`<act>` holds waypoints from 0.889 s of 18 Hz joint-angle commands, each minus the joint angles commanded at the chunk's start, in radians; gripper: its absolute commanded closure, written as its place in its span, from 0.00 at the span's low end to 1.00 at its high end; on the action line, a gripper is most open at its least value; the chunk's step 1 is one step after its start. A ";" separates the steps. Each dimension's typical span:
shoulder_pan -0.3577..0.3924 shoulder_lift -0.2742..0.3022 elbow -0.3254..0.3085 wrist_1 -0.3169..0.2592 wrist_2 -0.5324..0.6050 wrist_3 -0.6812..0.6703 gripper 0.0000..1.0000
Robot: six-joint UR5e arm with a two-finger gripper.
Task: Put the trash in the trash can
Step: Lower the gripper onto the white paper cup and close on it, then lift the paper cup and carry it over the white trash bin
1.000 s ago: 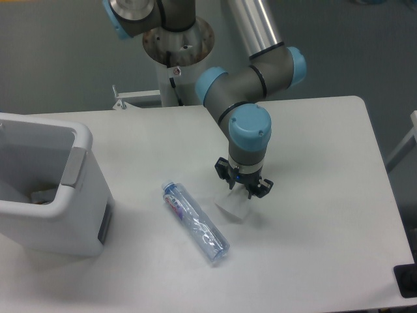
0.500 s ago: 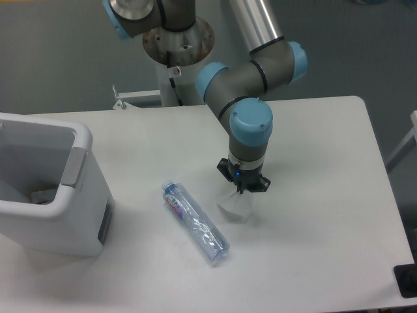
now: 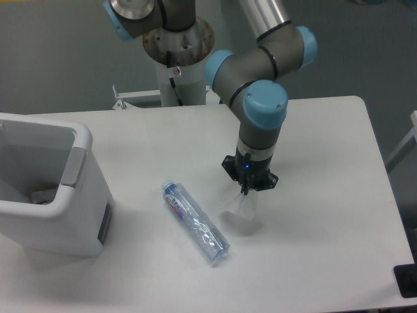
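Note:
A translucent whitish plastic cup [image 3: 242, 213] hangs from my gripper [image 3: 247, 193], which is shut on its rim and holds it just above the table. A clear crushed bottle [image 3: 195, 221] with a blue cap and red-blue label lies flat on the table to the left of the cup. The white boxy trash can [image 3: 47, 190] stands at the far left, its top open and something pale inside.
The white table [image 3: 326, 195] ends close on the right and at the front. The arm's base column [image 3: 177, 45] stands behind the table's back edge. A dark object [image 3: 407, 280] sits at the bottom right corner.
My gripper closed on the cup's rim, then rose and shifted slightly right, lifting the cup. The bottle and the trash can have not moved.

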 joint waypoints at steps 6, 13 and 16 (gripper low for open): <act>-0.006 0.008 0.069 -0.009 -0.120 -0.104 1.00; -0.078 0.037 0.178 -0.002 -0.244 -0.300 1.00; -0.138 0.064 0.209 0.000 -0.250 -0.383 1.00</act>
